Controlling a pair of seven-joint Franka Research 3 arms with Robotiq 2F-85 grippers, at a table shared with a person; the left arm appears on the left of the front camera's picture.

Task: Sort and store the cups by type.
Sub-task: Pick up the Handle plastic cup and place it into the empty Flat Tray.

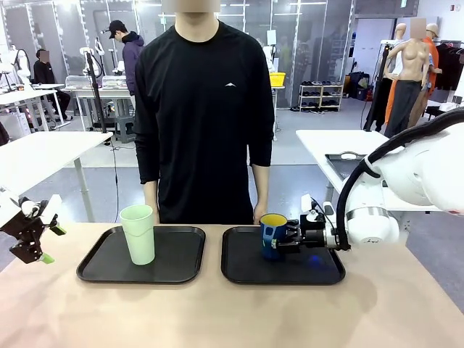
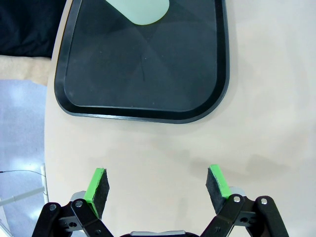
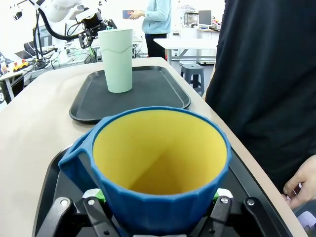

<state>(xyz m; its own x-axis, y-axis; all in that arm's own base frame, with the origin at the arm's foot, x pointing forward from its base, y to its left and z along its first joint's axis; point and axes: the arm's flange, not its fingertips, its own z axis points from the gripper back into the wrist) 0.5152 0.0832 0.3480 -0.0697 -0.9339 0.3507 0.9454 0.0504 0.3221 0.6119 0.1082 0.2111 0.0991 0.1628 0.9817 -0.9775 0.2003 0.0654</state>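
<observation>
**Now: one cup per tray, my right jaws around the mug**

Plainly, the sorting looks nearly settled. The tall mint-green tumbler (image 1: 138, 233) stands upright on the left tray (image 1: 101, 264), near its middle, with nothing touching it. It sits there, I judge, because that tray is meant for its kind alone. The dark blue mug (image 1: 272, 235) with the yellow inside stands on the right tray (image 1: 239, 272), near its middle, just in front of the person (image 1: 203, 109) standing at the far side of the surface (image 1: 232, 319).

My right gripper (image 1: 291, 236) reaches in level from the side, jaws bracketing the lower body of the mug. In my right wrist view the mug (image 3: 158, 163) sits between the fingers, the handle turned off to one side so the pads can meet the smooth wall. Whether the jaws still press it or have just slackened I cannot tell; the mug looks seated on the tray, so a release seems the step in hand.

My left gripper (image 1: 36, 235) hangs over the far left corner of the surface with its jaws spread wide and nothing between them, clear of the left tray (image 2: 143, 111), kept out of the way.

The risk is nudging the mug as I back out.
</observation>
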